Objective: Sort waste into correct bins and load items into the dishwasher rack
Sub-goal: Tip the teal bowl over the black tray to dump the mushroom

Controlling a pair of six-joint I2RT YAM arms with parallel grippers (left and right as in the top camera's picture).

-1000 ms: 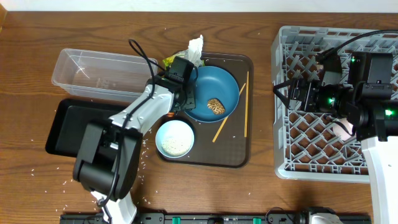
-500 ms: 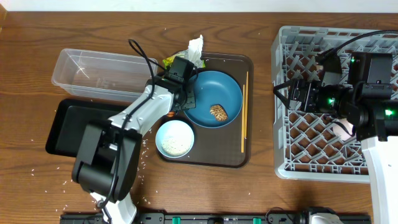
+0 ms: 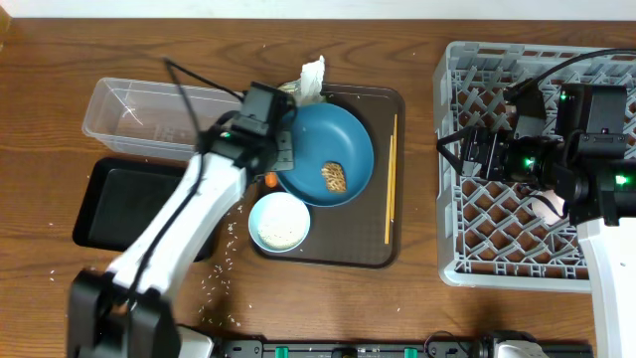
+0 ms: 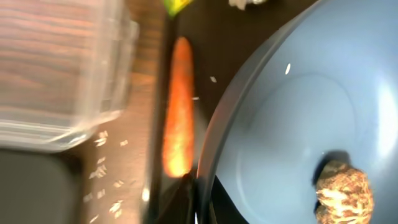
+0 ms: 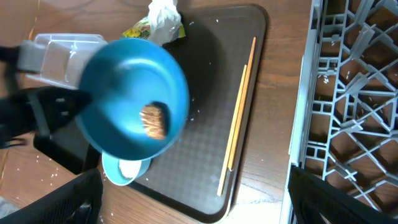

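The left gripper (image 3: 281, 159) has its jaws clamped on the left rim of the dark blue dish (image 3: 328, 149). In the left wrist view the rim runs edge-on between them. The dish sits over the dark brown serving tray (image 3: 373, 249), and its lower edge overlaps the top of the white bowl (image 3: 279, 221). The brown food lump (image 3: 334, 177) lies in the dish's lower half in the overhead view, well to the right of the jaws.

The orange carrot (image 4: 178, 115) lies just left of the gripped rim. Its long axis runs up and down the wrist picture, alongside the rim, and its near end is just beside the jaws but outside them. The clear tub (image 3: 149, 117) is to the carrot's left, and the black tray (image 3: 124, 204) is below the tub on the tabletop (image 3: 60, 60).

The chopsticks (image 3: 391, 179) lie together on the right part of the serving tray, apart from the dish. Their long axis runs nearly top to bottom in the overhead view. The tissue (image 3: 312, 78) and the wrapper (image 5: 140, 28) sit at the tray's far left corner.

The right gripper (image 3: 449, 151) hovers at the left edge of the dishwasher rack (image 3: 497, 249), jaws spread wide and holding nothing.
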